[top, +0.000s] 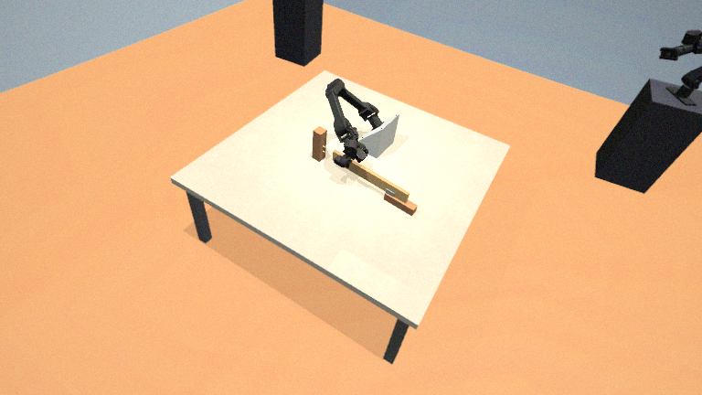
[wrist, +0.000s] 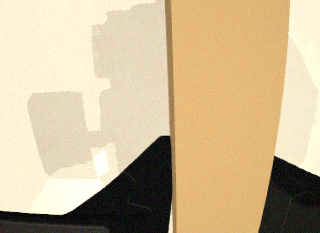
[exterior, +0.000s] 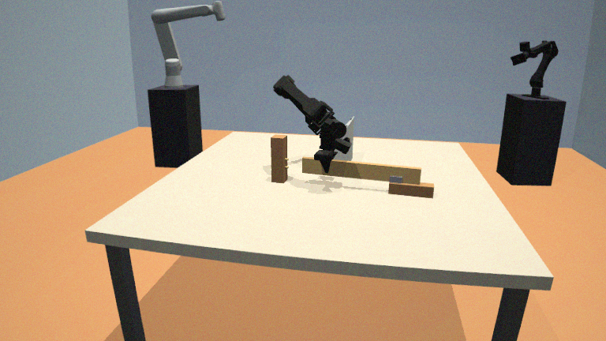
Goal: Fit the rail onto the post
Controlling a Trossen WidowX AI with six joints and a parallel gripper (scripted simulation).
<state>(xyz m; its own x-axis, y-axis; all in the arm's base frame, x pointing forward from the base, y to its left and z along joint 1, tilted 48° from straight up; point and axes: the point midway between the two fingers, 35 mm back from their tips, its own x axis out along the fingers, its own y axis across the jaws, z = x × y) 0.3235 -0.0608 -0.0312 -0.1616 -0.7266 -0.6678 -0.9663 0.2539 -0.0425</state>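
Note:
The long wooden rail [top: 380, 180] [exterior: 366, 170] [wrist: 227, 93] is held up off the table near its post-side end, looking roughly level in the exterior view. My gripper [top: 344, 161] [exterior: 327, 168] [wrist: 194, 145] is shut on it, a finger on each side. The upright post [top: 318, 144] [exterior: 278, 159] stands left of the rail, and its two pegs [top: 324, 149] [exterior: 286, 163] point at the rail's end across a visible gap. The rail's far end is at the grey bracket [top: 389, 192] [exterior: 395, 179] on the low footboard block [top: 399, 205] [exterior: 411, 189]. The holes in the rail's end are hidden.
A grey upright panel [top: 381, 137] [exterior: 349, 147] stands on the table [top: 290, 204] [exterior: 250, 221] behind the rail, close to the arm. Dark pedestals [top: 297, 23] [exterior: 175, 127] with other robot arms stand beyond the table.

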